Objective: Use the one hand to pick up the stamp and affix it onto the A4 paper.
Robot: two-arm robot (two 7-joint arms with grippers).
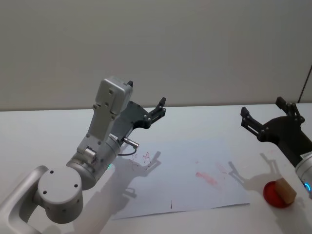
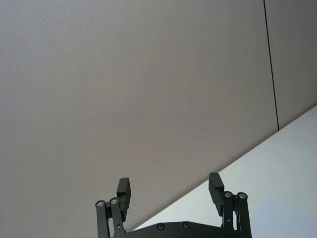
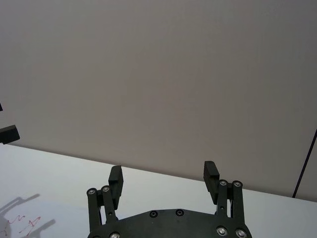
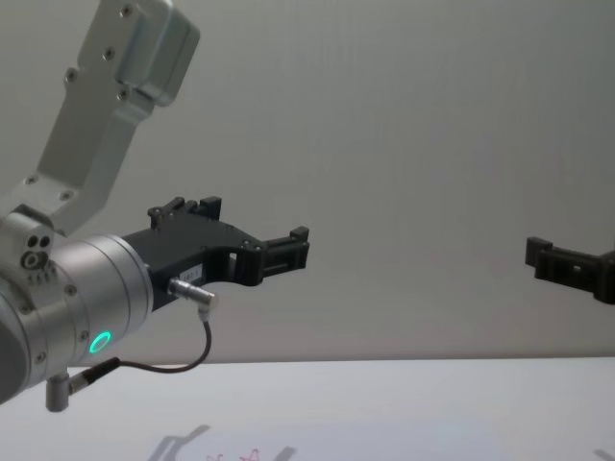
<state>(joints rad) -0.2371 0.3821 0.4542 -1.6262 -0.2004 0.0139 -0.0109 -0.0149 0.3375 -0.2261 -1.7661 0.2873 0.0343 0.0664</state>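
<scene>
The stamp, a red disc with a wooden block handle, lies on the table at the near right, just off the paper's right corner. The A4 paper lies flat mid-table with red marks on it; some of those marks show on the paper in the right wrist view. My right gripper hangs open and empty in the air, above and behind the stamp. Over the paper's far left part, my left gripper is raised, open and holding nothing.
The white table runs back to a plain grey wall. The left arm's silver body with a green light and a thin cable stands over the paper's left edge. Bare tabletop lies behind the paper and at the far left.
</scene>
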